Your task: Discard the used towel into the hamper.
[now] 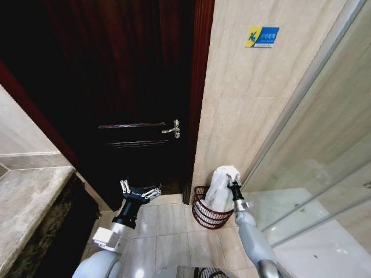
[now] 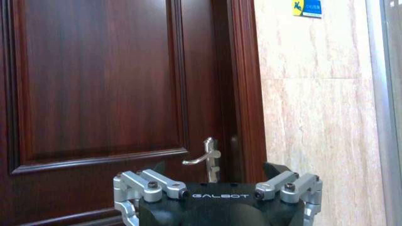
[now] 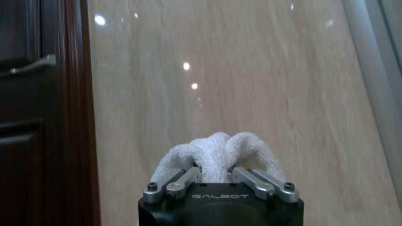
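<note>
Nearest the head camera, two grey arms are seen reaching forward over the tiled floor (image 1: pixel 168 231). Beyond them, a dark wooden door (image 1: pixel 127 87) is set beside a beige tiled wall (image 1: pixel 243 104), and a silver lever handle (image 1: pixel 172 129) is mounted on the door. Against the foot of that wall, just beside the door frame, the reddish-brown hamper (image 1: pixel 204 215) is placed on the floor. A white towel (image 1: pixel 219 186) is draped down into the hamper, its upper end gripped by the clenched right pincer (image 1: pixel 233 184). Held apart before the door, the left pincer (image 1: pixel 139 190) is spread and empty.
</note>
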`<state>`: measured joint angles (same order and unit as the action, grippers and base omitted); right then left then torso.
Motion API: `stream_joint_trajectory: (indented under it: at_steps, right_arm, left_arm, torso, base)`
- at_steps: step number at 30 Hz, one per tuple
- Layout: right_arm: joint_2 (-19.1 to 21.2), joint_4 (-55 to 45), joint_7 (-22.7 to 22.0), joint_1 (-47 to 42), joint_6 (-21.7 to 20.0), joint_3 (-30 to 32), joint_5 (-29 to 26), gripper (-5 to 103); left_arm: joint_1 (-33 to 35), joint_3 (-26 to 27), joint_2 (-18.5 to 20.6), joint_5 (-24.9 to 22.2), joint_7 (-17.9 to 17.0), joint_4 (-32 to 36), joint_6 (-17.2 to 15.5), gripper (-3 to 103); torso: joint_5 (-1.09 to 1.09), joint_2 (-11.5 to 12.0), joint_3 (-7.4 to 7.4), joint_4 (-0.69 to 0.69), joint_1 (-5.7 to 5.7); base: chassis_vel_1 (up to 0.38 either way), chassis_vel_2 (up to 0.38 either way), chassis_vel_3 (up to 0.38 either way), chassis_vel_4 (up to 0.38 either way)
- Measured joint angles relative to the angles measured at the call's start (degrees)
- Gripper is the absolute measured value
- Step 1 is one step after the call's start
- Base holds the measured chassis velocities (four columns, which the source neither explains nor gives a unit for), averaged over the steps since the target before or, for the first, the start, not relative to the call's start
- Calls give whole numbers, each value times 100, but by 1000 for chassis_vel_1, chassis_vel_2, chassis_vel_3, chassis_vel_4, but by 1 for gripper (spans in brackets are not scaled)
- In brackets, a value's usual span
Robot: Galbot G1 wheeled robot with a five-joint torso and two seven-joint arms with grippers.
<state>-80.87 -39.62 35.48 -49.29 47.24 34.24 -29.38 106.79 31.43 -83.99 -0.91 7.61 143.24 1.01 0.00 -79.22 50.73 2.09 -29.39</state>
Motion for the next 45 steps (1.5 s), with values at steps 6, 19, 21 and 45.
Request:
stream_joint_trajectory:
  at_steps: [6,19,21,45]
  right_arm:
    - [-1,554,166,60,-1,53,75,11]
    - [2,1462,-89,233,-7,511,1251,11]
    - [-2,1467,-76,222,-27,556,1325,11]
    - [-40,1481,-357,-308,-668,744,1996,11]
  left_arm:
    - [0,0,0,0,0,0,0,100]
    - [0,0,0,0,0,0,0,100]
    - [0,0,0,0,0,0,0,100]
    - [0,0,0,0,0,0,0,100]
  torso:
    - [0,0,0,0,0]
    - [0,0,0,0,0]
    - [0,0,0,0,0]
    - [3,2,2,-1,-5]
  base:
    - [0,0,0,0]
    - [0,0,0,0]
    - [0,0,0,0]
    - [-52,51,55,-52]
